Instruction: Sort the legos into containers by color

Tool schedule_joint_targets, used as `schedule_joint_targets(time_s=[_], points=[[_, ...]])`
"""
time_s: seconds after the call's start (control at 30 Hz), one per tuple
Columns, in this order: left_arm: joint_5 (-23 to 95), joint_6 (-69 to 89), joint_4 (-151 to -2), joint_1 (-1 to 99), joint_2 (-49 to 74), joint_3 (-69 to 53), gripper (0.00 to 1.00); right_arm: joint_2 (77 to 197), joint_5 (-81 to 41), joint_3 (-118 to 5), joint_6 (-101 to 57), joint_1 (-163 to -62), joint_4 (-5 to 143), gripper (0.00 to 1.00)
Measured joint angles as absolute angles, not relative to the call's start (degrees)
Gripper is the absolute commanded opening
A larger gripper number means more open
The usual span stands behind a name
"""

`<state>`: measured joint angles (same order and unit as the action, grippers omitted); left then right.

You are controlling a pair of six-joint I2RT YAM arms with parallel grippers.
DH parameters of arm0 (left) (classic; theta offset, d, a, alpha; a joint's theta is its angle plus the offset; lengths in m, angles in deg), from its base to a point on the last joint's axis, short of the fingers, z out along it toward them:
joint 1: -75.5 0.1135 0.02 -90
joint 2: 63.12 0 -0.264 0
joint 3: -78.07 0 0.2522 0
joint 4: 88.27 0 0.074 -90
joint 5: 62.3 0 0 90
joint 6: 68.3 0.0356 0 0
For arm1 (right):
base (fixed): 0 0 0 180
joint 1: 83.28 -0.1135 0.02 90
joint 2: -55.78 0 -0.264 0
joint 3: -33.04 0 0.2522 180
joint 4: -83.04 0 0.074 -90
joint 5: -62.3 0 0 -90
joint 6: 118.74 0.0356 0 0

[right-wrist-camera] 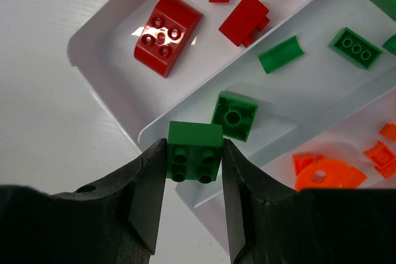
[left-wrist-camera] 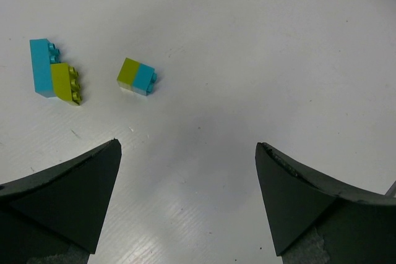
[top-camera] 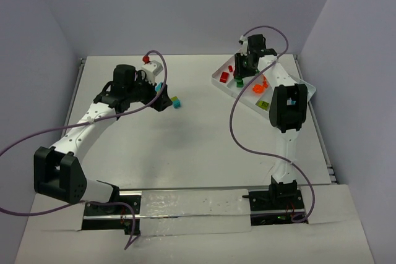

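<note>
My right gripper (right-wrist-camera: 194,143) is shut on a green lego (right-wrist-camera: 195,132), held above the left end of the white tray (right-wrist-camera: 93,60), over the second container from that end. That container holds green legos (right-wrist-camera: 235,115). Red legos (right-wrist-camera: 162,34) lie in the container beside it, and orange pieces (right-wrist-camera: 325,174) in the one on the other side. In the top view the right gripper (top-camera: 240,77) hangs over the tray's left end (top-camera: 216,80). My left gripper (left-wrist-camera: 188,146) is open over bare table. Ahead of it lie a joined cyan and yellow-green lego pair (left-wrist-camera: 52,75) and a yellow-green and cyan block (left-wrist-camera: 137,76).
The tray sits at the far right of the table, angled. The two loose lego clusters (top-camera: 176,101) lie left of the table's middle, just beyond the left gripper (top-camera: 162,98). Purple cables loop off both arms.
</note>
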<state>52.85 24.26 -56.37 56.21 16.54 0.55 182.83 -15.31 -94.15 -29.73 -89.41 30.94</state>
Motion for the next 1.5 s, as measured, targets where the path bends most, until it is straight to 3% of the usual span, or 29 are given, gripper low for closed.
schedule_joint_targets(time_s=[0.27, 0.4, 0.63, 0.83, 0.9, 1.27, 1.5], points=[[51.7, 23.8, -56.6, 56.2, 16.5, 0.5, 0.99, 187.6, -16.1, -97.8, -29.7, -89.4, 30.5, 0.04], [51.3, 23.4, -56.7, 56.2, 17.1, 0.5, 0.99, 187.7, -16.1, -97.8, -29.9, -89.5, 30.5, 0.11], [50.0, 23.0, -56.7, 56.2, 19.2, 0.0, 0.99, 187.7, -16.3, -97.5, -30.5, -90.6, 30.7, 0.41], [48.7, 22.7, -56.7, 56.2, 20.1, -0.8, 0.99, 187.7, -17.4, -97.3, -31.3, -91.8, 30.6, 0.56], [48.1, 22.7, -56.7, 56.2, 20.4, -1.2, 0.99, 187.7, -18.1, -97.0, -31.3, -92.0, 30.7, 0.65], [45.3, 18.1, -57.4, 56.2, 24.4, -3.8, 0.99, 186.8, -19.8, -93.9, -31.3, -92.1, 30.2, 0.78], [35.0, 6.7, -57.5, 54.4, 31.0, -7.7, 0.99, 178.4, -17.1, -90.0, -30.0, -92.1, 29.0, 0.81]])
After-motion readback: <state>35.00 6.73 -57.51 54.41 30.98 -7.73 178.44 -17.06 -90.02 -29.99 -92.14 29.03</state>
